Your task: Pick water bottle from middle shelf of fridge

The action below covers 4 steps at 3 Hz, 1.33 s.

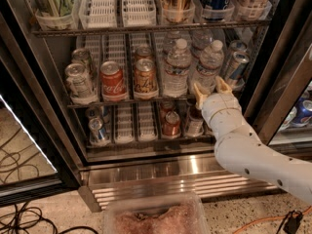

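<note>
Two water bottles stand on the middle shelf (pixel 146 100) of the fridge (pixel 273 82): one (pixel 176 67) at centre and one (pixel 208 65) to its right, both clear and ribbed with white caps. My gripper (pixel 210 89) is at the front edge of the shelf, right in front of the base of the right bottle. Its tan fingers (pixel 199 95) are partly open, one at each side of the bottle's lower part. It holds nothing. My white arm (pixel 243 150) reaches in from the lower right and hides part of the bottom shelf.
On the middle shelf, a silver can (pixel 78 80), a red cola can (pixel 112 80) and a tan can (pixel 145 77) stand left of the bottles, with blue-silver cans (pixel 236 65) to the right. Cans stand on the bottom rack (pixel 170 124). A ribbed steel grille (pixel 185 182), a plastic tub (pixel 156 216) and floor cables (pixel 19 218) lie below.
</note>
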Each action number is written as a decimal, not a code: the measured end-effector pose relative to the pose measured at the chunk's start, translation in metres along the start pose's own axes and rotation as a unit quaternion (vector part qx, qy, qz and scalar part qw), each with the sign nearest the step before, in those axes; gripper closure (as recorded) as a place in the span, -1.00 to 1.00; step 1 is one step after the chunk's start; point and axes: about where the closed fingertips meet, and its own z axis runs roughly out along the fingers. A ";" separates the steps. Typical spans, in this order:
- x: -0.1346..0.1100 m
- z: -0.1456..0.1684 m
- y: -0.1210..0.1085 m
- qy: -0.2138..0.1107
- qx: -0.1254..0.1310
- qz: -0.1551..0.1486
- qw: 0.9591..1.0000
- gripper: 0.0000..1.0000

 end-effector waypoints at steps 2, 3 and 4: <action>-0.011 0.009 -0.003 -0.013 0.004 -0.014 1.000 -0.20; -0.010 0.013 -0.001 -0.014 -0.002 -0.015 1.000 -0.20; -0.010 0.020 0.002 -0.014 -0.010 -0.014 1.000 -0.20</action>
